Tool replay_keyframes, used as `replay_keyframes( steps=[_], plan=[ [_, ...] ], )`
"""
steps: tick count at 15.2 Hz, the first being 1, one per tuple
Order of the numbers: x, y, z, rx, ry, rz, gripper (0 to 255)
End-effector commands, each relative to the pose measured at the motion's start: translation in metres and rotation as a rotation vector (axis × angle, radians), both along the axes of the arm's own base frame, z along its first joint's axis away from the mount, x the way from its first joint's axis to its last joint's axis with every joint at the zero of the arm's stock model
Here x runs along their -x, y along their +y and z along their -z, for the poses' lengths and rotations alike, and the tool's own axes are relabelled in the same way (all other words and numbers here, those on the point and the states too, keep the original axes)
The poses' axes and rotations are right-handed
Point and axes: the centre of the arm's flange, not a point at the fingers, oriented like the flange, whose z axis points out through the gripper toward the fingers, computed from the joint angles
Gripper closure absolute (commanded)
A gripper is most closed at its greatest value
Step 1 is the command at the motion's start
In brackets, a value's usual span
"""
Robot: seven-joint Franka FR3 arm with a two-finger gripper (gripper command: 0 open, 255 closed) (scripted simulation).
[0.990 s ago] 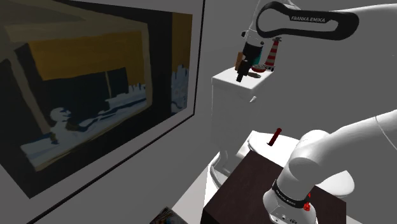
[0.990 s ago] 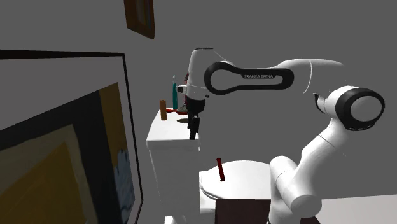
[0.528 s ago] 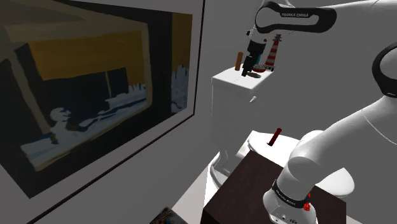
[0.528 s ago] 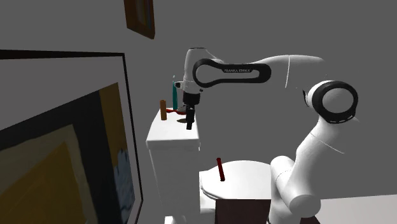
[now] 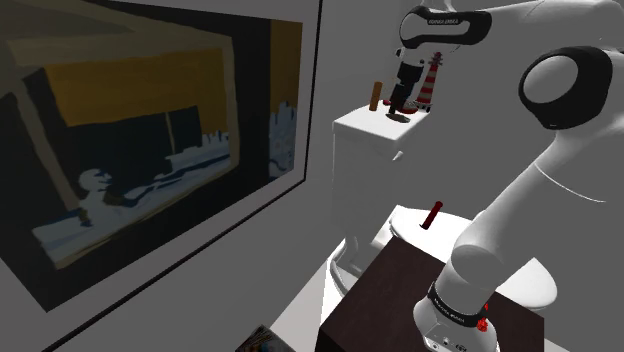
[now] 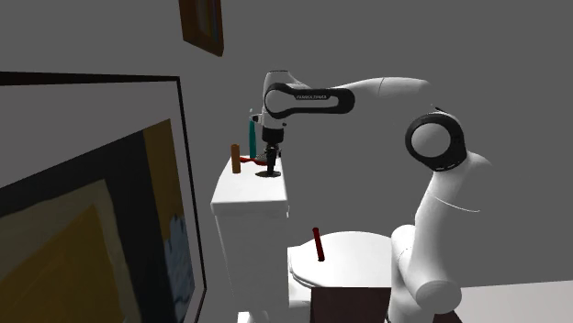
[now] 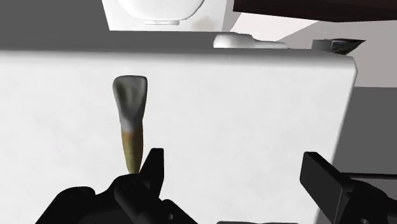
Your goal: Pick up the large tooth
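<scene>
Large tooth is sitting on the white tank top just outside the gap of the wide-open gripper, long axis crossing its closing line.

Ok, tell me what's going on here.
A white robot arm reaches over a white toilet tank. Its black hand hovers over the tank's top with fingers open, holding nothing. The large tooth lies on that top just outside the gap, beside one finger, so it is not yet grasped. A brown stick and a striped cone also stand on the tank.
</scene>
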Motion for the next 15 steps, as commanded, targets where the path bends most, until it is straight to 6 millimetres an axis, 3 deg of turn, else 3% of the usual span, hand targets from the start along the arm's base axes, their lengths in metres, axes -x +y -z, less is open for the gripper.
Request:
replay_keyframes(
  steps=[1,5,13,15],
  plan=[
    [-0.005,-0.026,0.003,-0.003,0.006,0.009,0],
    [-0.012,-0.080,0.005,-0.012,0.018,0.031,0],
    [-0.012,-0.081,0.045,-0.012,0.018,0.031,0],
    [-0.012,-0.081,0.045,-0.012,0.018,0.031,0]
  ],
)
